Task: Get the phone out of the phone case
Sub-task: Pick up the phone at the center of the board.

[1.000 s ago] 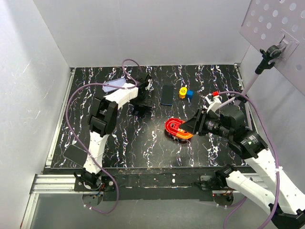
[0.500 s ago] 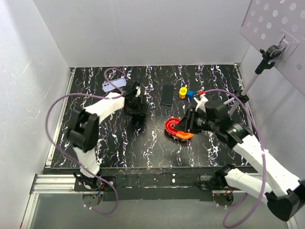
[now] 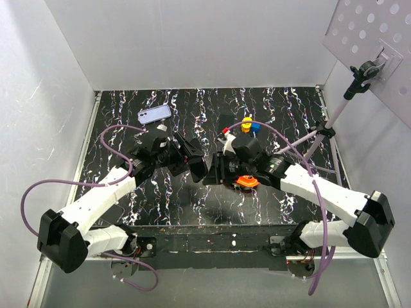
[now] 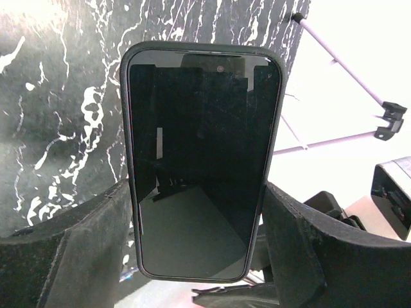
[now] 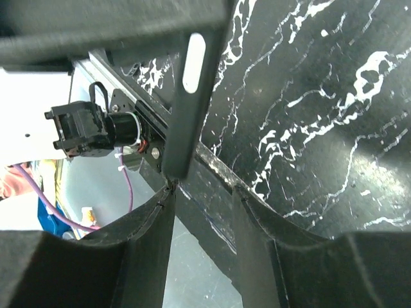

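Phone (image 4: 199, 160): seated in black case (image 4: 126, 147), held off the table (image 3: 270, 109) between the arms. Left gripper (image 4: 196, 192) clamps its sides. Right gripper (image 5: 202, 199) part-open at its end, holding nothing. Removal not begun.

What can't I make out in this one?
Left wrist: the phone faces the camera, hiding the back of its case.
Right wrist: phone seen edge-on; whether the right gripper grips it is unclear.
Top: orange thing mostly under the right arm.

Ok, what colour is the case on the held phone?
Black case around the phone; left wrist view shows it best.
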### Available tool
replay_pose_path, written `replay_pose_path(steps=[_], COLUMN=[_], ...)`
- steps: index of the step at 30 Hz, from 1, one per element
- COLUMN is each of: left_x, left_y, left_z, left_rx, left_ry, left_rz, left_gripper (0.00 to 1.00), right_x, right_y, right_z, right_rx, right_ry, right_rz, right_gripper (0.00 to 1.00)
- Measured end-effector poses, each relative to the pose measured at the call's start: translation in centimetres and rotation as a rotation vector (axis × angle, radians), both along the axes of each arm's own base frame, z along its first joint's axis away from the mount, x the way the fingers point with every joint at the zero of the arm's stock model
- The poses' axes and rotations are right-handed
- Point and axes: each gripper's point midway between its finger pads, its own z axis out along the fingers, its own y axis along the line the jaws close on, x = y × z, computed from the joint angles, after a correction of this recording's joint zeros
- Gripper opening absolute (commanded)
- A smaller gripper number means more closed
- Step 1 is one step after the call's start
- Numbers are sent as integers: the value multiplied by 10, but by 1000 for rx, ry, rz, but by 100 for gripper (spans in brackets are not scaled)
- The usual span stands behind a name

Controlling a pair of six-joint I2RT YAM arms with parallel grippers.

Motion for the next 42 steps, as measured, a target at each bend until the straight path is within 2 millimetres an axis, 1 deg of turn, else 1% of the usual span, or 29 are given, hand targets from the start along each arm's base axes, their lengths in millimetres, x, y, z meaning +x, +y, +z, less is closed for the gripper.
replay_pose_path(steps=[3, 5, 10, 14, 15, 16, 17, 18, 19, 20, 21, 22, 23, 24, 25, 26, 27, 29, 31, 34, 36, 38, 39, 42], left_x=[-7, -7, -9, -22, -25, -27, -28, -29, -28, -27, -27, -28, -28, -28, -27, -27, -27, -27, -29, -34, -39, -44, -46, -43], left_y=[-4, -3, -3, -15, -18, -19, -20, -20, -19, -17, -17, -16, -15, -15, -13, -12, -11, -8, -6, 0, 3, 3, 1, -13], left_z=[3, 4, -1, -3, -2, -2, -3, -3, -3, -3, -5, -5, -4, -2, 1, 5, 14, 35, 60, 108, 126, 136, 138, 140], left_rx=[-34, -36, -36, -38, -39, -39, -36, -33, -29, -25, -19, -16, -13, -9, -1, 9, 10, -5, -40, -138, -199, -262, -291, -359], left_ry=[23, 22, 36, 45, 46, 46, 44, 42, 41, 39, 41, 40, 33, 20, -2, -32, -73, -170, -267, -444, -519, -577, -593, -592], left_rz=[20, 40, 78, 33, 22, 15, 15, 14, 20, 32, 32, 32, 31, 28, 23, 10, -3, -27, -41, -42, -42, -53, -66, -115], left_gripper=[0, 0, 0, 0, 0, 0, 0, 0, 0, 16, 47, 68, 82, 87, 94, 96, 98, 98, 98, 98, 98, 98, 98, 97], right_x=[4, 6, 8, 18, 19, 19, 20, 22, 24, 25, 26, 26, 25, 26, 26, 24, 22, 18, 18, 19, 20, 24, 24, 17], right_y=[13, 16, 20, 28, 28, 28, 28, 27, 25, 25, 25, 25, 25, 27, 27, 28, 26, 20, 12, -3, -14, -20, -21, -18], right_z=[0, 0, -1, -2, -2, -2, -3, -5, -8, -9, -10, -10, -9, -8, -5, -2, 2, 15, 33, 57, 68, 77, 81, 97], right_rx=[-3, -2, -3, -2, -1, -1, -5, -14, -28, -29, -31, -32, -27, -12, -4, 15, 43, 94, 159, 279, 355, 424, 455, 538], right_ry=[-19, -23, -21, -31, -30, -28, -29, -29, -31, -32, -32, -31, -32, -41, -46, -50, -50, -56, -58, -51, -26, -3, 9, 37], right_rz=[6, 5, 6, -16, -22, -27, -32, -42, -54, -54, -56, -55, -53, -50, -49, -44, -36, -29, -31, -43, -53, -58, -52, -7], right_gripper=[48, 48, 42, 38, 33, 24, 11, 2, 1, 1, 1, 1, 1, 1, 1, 1, 1, 1, 1, 1, 1, 1, 1, 1])
